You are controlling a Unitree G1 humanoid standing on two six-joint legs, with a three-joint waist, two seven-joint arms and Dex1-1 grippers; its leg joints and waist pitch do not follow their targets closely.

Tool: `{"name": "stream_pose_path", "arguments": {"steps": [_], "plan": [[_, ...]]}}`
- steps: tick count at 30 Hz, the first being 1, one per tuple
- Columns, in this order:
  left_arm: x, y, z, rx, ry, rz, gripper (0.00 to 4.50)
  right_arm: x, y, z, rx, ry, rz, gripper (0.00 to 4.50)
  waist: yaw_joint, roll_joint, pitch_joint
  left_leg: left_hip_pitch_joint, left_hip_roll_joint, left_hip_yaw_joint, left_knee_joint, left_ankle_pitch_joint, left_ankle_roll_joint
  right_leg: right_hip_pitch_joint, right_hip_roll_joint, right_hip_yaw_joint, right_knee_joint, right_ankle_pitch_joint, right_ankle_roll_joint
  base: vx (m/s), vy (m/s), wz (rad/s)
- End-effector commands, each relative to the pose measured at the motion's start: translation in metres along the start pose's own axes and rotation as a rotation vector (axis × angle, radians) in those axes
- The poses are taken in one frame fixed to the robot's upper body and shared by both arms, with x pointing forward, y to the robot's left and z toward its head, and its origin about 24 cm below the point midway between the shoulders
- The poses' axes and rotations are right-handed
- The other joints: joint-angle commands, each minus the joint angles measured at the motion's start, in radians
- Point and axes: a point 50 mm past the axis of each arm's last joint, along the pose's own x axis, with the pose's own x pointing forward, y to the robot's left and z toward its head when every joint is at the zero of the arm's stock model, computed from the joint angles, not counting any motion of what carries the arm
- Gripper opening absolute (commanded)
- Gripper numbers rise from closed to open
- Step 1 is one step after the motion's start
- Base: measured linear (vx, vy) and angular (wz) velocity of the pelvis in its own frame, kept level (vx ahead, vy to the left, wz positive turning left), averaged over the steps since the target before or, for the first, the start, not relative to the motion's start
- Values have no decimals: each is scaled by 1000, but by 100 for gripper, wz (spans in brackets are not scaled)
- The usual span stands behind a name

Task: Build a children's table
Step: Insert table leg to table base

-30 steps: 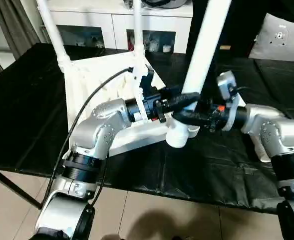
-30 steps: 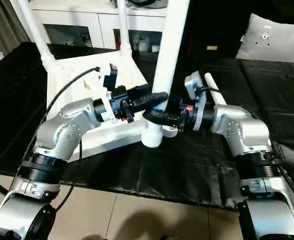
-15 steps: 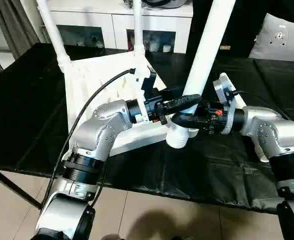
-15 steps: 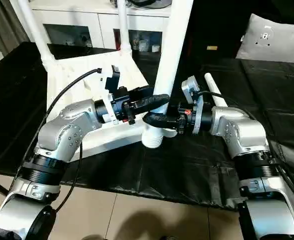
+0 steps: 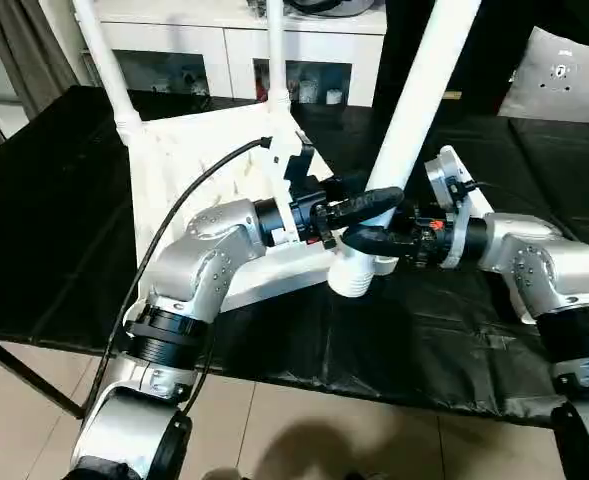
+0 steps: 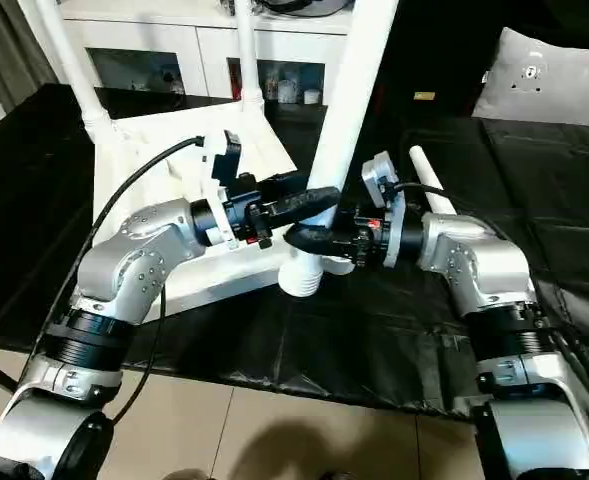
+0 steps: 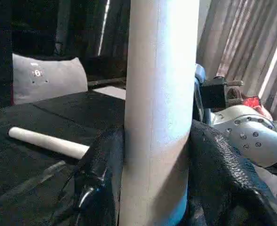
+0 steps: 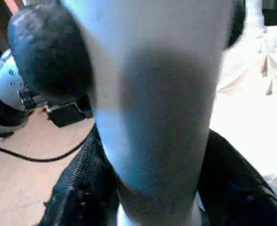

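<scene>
Inverted children's table top [image 5: 209,190], all white, lying on a black-covered work surface [image 5: 54,230] with its X-ribbed underside facing up. Two tapered legs stand in its far corner sockets: one at the far left [image 5: 104,60], one at the far right [image 5: 276,70]. A third leg [image 5: 414,110] leans up and to the right from the near right corner, its threaded lower end [image 5: 354,275] at the corner socket; whether it is seated there cannot be told. The left gripper [image 5: 369,205] and the right gripper [image 5: 369,238] meet from opposite sides low on this leg, one just above the other. In each wrist view the gripper's black fingers [image 7: 100,174] [image 8: 77,188] lie against either side of the leg, so both grippers are closed around it. A fourth leg [image 6: 429,185] lies loose on the black cover to the right, partly behind the right arm. A white cabinet [image 5: 224,45] stands at the far edge.
</scene>
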Motion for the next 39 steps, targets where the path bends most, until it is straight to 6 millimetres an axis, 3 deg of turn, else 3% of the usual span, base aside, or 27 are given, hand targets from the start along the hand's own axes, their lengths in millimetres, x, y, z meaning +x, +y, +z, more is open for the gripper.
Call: {"name": "stream_pose_path", "arguments": {"steps": [1, 7, 9, 13, 15, 17, 20, 32, 33, 39], "plan": [[2, -3, 2, 21, -10, -17, 184, 1, 1, 8, -22, -21, 9, 293, 4, -32, -84, -15, 41, -1, -53, 136, 161, 92, -63, 62, -62, -239, -92, 0, 0, 0], [2, -3, 2, 21, -9, -19, 184, 0, 0, 7, -35, -8, 3, 337, 3, -33, -83, -16, 40, -1, -54, 132, 155, 93, -63, 61, -64, -248, -86, 0, 0, 0], [2, -3, 2, 22, -7, -20, 184, 0, 1, 5, -31, -4, 8, 297, 3, -33, -83, -16, 39, -1, -54, 131, 155, 93, -63, 61, -64, -250, -84, 0, 0, 0], [2, -3, 2, 23, -4, -20, 184, 0, 1, 4, -28, 1, 7, 285, 3, -32, -84, -16, 40, -2, -53, 141, 159, 93, -63, 62, -61, -232, -91, 0, 0, 0], [1, -2, 1, 25, 0, -19, 184, 0, 0, 3, -28, 10, 4, 249, 3, -32, -83, -15, 41, -1, -54, 137, 159, 92, -63, 62, -62, -236, -93, 0, 0, 0], [1, -2, 1, 26, 2, -18, 184, 0, 0, 2, -28, 15, 3, 250, 3, -33, -84, -16, 39, -1, -54, 134, 158, 94, -63, 61, -62, -239, -90, 0, 0, 0], [1, -2, 1, 26, 3, -17, 184, 0, 0, 1, -27, 22, 2, 212, 3, -32, -84, -16, 41, -2, -53, 140, 158, 93, -63, 62, -61, -234, -91, 0, 0, 0], [3, -3, 1, -13, 29, -12, 183, 4, -5, 0, -51, 12, -77, 188, 1, -31, -84, -15, 40, -2, -54, 139, 152, 92, -64, 62, -60, -232, -96, 0, 0, 0], [3, -4, 1, -17, 27, -14, 239, 4, -5, -1, -50, 11, -78, 186, 1, -30, -84, -15, 41, -2, -54, 136, 150, 92, -64, 62, -61, -235, -97, 0, 0, 0], [13, -25, 10, -99, -75, -164, 274, 7, -2, -9, -4, -12, -77, 185, 6, -25, -85, -13, 43, -2, -54, 138, 154, 93, -65, 64, -57, -205, -120, 0, 0, 0]]}}
